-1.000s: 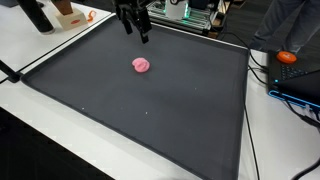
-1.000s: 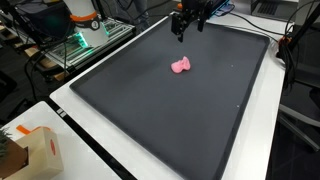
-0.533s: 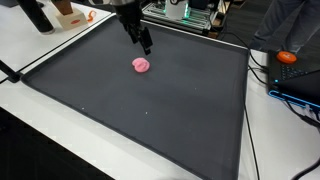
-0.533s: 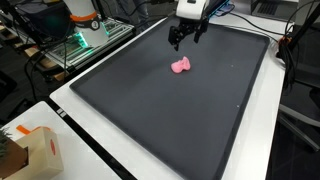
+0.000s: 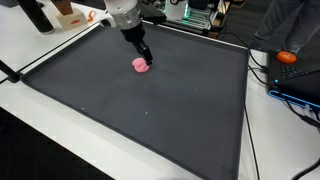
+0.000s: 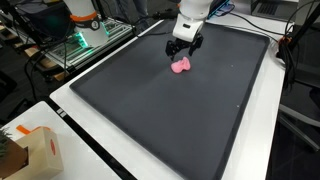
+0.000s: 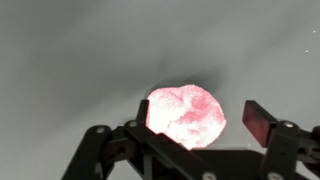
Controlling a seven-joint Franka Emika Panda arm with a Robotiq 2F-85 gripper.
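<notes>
Pink lump [image 5: 141,66]: small, soft-looking and irregular. It lay on the black mat [image 5: 150,125] that covered the desk [image 5: 35,55], in the part of the mat nearest the robot's base and well apart from every edge. It also showed in an exterior view [image 6: 180,67] and filled the middle of the wrist view [image 7: 186,115].

End effector [image 5: 145,55]: hung just above the lump with its jaws spread wide and nothing held. In the wrist view one finger [image 7: 262,118] stood clear to the side of the lump, while the opposite finger overlapped its edge. Contact with the lump could not be made out.

Other items: an orange object [image 5: 287,57] and cables off the mat at one side; a cardboard box [image 6: 28,150] on the desk corner, far from the arm.

Risks, as judged:
- The lump sat off-centre between the fingers, so the nearer finger would likely meet it first on closing and push it across the mat rather than trap it.
- A descent with a fingertip over the lump's edge could pin or squash it.
- The lump was low and uneven, so a closure made too high might catch only its top and let it slip out.
- A closure made too low might scrape the fingertips on the mat.
</notes>
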